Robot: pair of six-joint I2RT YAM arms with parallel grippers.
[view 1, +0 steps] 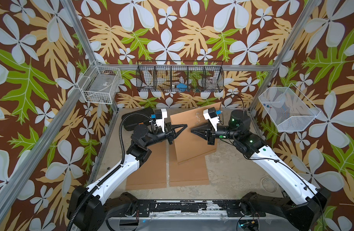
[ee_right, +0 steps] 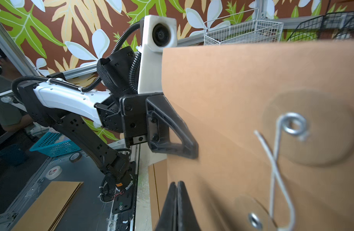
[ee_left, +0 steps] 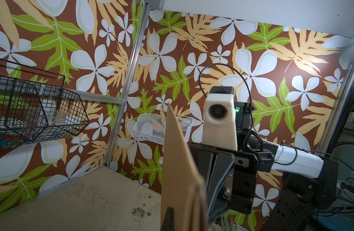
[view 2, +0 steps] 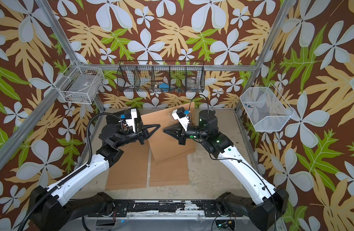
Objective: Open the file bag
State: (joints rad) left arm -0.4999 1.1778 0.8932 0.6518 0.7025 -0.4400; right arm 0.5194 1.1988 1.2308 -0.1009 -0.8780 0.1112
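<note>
left claw (view 1: 185, 126) clamped on file bag (view 1: 189, 150) edge, bag lifted, tilted; right claw (view 1: 192, 131) pinched closed beside bag face, near string (ee_right: 273, 160)

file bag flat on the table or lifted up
Lifted and tilted: the file bag is held by its edge in the shut left gripper, its far corner raised above the table.

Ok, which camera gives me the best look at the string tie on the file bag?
Right wrist: the string tie is large and close, its loops traceable. In both top views it is only a tiny pale squiggle. The left wrist sees the file bag edge-on, no string.
</note>
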